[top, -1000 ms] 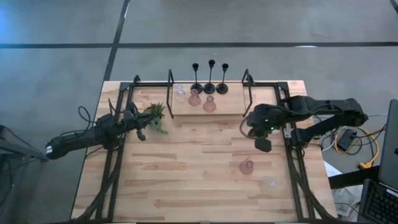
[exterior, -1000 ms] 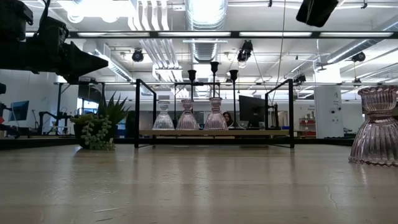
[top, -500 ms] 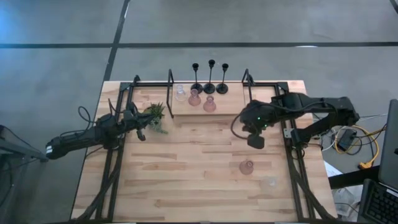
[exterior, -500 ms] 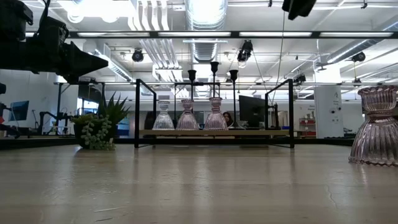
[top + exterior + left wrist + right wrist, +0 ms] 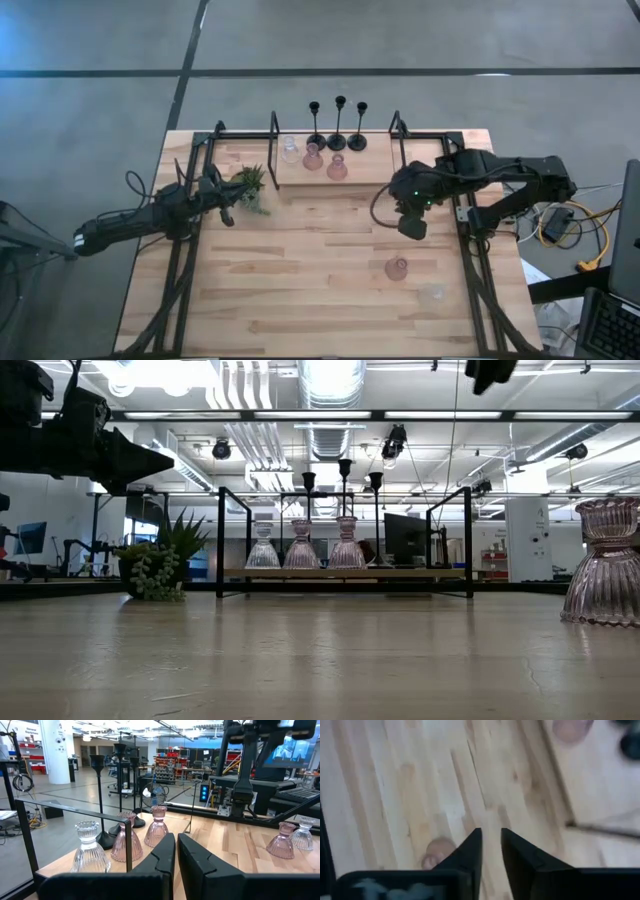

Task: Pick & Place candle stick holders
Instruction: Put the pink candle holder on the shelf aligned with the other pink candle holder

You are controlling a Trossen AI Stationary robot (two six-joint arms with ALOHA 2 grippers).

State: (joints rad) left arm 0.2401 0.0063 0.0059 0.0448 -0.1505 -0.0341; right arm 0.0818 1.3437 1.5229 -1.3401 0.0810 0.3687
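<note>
Black, slim stemmed candle stick holders [image 5: 339, 125] stand three in a row along the back of a low raised shelf [image 5: 370, 172] framed by black rails. On that shelf I see a clear glass holder [image 5: 290, 150] and two pink glass holders [image 5: 325, 162] set close together; in my left wrist view they line up side by side just past the fingers.

Nearer the front right of the wooden table [image 5: 300, 280] a third pink holder [image 5: 397, 268] stands alone, and a second clear holder [image 5: 433, 294] sits just beside it toward the corner. In the low view that pink holder [image 5: 603, 561] fills the right edge.

My right gripper [image 5: 412, 226] hangs above the table between the shelf and the lone pink holder, holding nothing. Looking past its fingers [image 5: 468, 851], I see a narrow gap between them, with bare wood below and a pinkish blur beside one finger that I cannot identify.

My left gripper [image 5: 226, 215] waits at the left side next to the small spiky green plant [image 5: 250, 187], well away from the holders. Its fingers [image 5: 162, 855] are pressed nearly together around nothing.
</note>
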